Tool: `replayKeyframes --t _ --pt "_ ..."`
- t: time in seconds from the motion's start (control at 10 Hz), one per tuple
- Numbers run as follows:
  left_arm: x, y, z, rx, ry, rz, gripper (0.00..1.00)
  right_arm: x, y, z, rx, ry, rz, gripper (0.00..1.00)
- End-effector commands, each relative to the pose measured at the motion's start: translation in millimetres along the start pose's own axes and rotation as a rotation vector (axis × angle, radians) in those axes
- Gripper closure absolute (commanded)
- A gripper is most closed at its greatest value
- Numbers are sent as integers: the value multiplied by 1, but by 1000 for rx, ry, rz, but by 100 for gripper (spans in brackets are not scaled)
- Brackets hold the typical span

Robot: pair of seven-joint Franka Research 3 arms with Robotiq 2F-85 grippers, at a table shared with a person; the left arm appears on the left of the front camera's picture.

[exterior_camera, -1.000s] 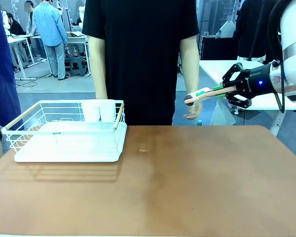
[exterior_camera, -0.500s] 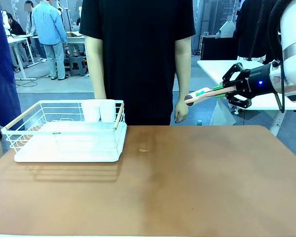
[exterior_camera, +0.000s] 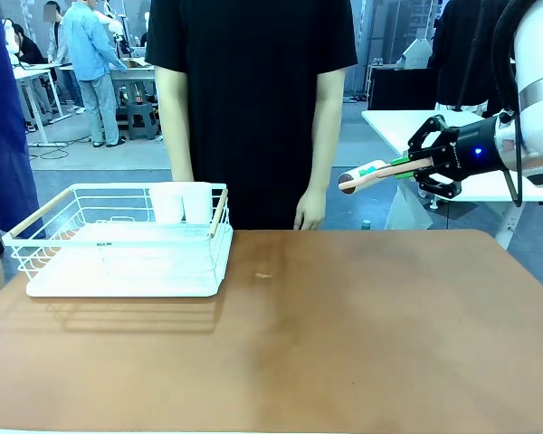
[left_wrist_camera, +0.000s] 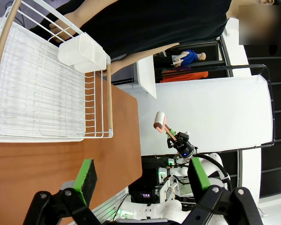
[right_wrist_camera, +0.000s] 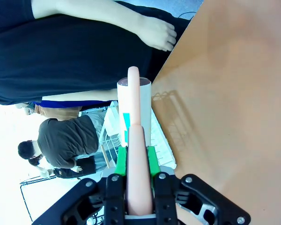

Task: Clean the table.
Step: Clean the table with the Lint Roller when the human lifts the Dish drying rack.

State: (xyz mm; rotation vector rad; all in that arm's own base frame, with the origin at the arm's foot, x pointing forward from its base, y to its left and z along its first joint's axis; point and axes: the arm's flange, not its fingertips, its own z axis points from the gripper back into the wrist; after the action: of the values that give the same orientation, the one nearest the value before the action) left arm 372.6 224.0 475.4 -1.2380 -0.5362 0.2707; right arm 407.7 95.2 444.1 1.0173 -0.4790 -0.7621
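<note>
The reddish-brown table spreads across the front view, with a small pale crumb near its middle. My right gripper hovers above the table's far right corner, shut on the pink handle of a lint roller whose white roll points left toward the person. In the right wrist view the lint roller stands straight out from between the green pads. My left gripper hangs open over the table with nothing between its fingers.
A white wire dish rack with wooden handles sits at the far left of the table, holding a white cup holder. A person in black stands at the far edge, one hand hanging by the table. A white-topped table stands behind right.
The person's hand has drawn away from the lint roller's tip, moving left and down to the person's side. My right gripper and the roller have stayed still.
</note>
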Motion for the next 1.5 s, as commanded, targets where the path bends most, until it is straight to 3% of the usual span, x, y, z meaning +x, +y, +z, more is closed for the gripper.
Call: replayKeyframes --t 0.0,1.4 --pt "0 -1 2 -2 -6 -3 0 0 1 0 1 1 1 99" --pt "0 -1 2 -2 -6 -3 0 0 1 0 1 1 1 99"
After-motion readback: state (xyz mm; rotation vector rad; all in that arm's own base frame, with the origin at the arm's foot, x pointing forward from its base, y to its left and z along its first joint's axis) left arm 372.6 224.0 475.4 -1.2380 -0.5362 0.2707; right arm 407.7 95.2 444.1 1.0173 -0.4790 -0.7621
